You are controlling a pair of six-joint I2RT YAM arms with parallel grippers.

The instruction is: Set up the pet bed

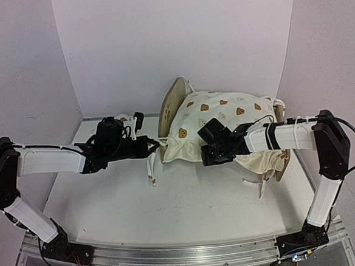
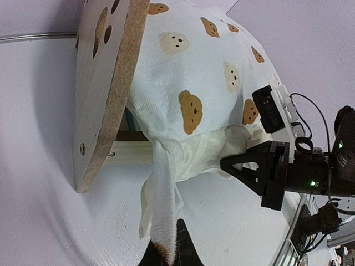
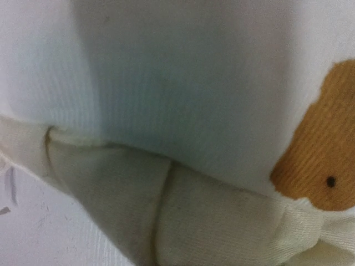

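White tabletop (image 1: 188, 199) carries the pet bed (image 1: 174, 100) at its far right, with the cushion (image 1: 225, 114) draped over it. Pinched shut, the left gripper (image 1: 156, 145) holds a tie (image 2: 163, 216); the right gripper (image 2: 226, 163) is clamped on the ruffle (image 2: 205, 152). The step looks like seating the cushion; next likely calls for an even pull.

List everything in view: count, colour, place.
pet bed: one, light plywood, back right of the table, mostly covered by the cushion.
bear-print cushion: one, cream with brown and pale bears, lying over the bed.
cushion ties: at least two seen, cream, one hanging off the near left corner, another at the near right.
table: one, white, under everything.
left gripper: one, black, shut on the left tie.
right gripper: one, black, shut on the cushion's near edge.
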